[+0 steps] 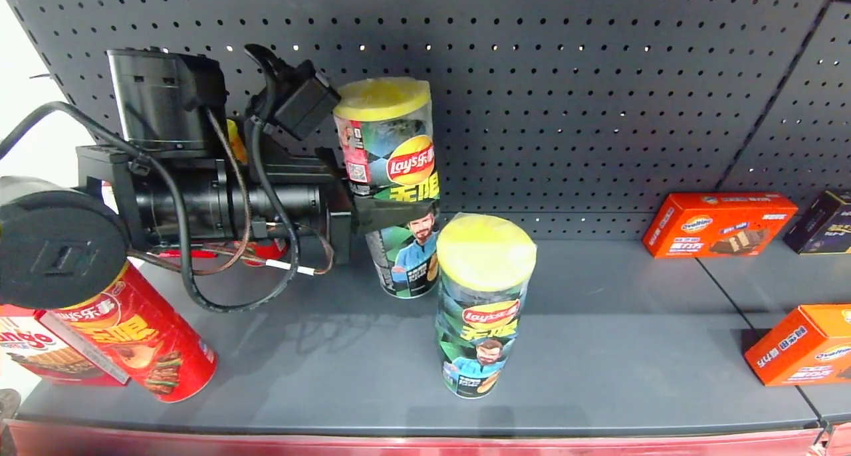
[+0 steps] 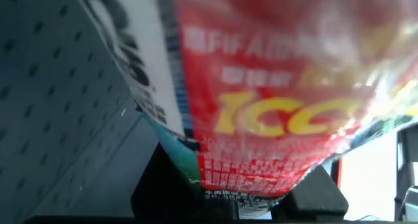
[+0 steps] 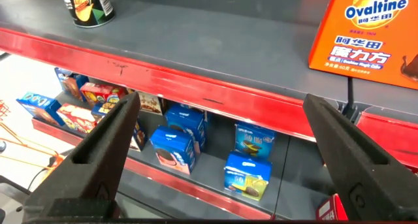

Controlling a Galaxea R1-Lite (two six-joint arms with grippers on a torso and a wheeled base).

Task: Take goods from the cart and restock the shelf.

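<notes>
Far left of the head view, at the bottom corner, a red snack box [image 1: 40, 349] sits on the shelf [image 1: 598, 349]. A red chip can [image 1: 143, 340] is tilted right beside it and looks to be touching it.

Above those, the left arm [image 1: 219, 203] comes in sideways across the left half of the frame. Its jaws are clamped around the middle of a green chip can with a yellow lid [image 1: 392, 150]. That can is pretty much upright, close to the pegboard back wall [image 1: 565, 77]. Can't tell if its base is actually on the shelf or just off it. The left wrist view is basically pressed against the can's label [image 2: 261, 119], with the pegboard [image 2: 52, 87] off to one side.

Just right of it and closer to the front edge, a second green can [image 1: 484, 303] stands upright on the shelf by itself, apart from the held one.

Over on the right there's an orange box [image 1: 718, 223] lying near the back, another orange box [image 1: 798, 343] nearer the front, and a dark box [image 1: 821, 220] at the far right edge.

The right jaws are spread wide with nothing between them, hanging out in front of the shelf's red front lip [image 3: 196, 87]. Blue boxes [image 3: 176, 145] sit on the lower shelf beyond them.
</notes>
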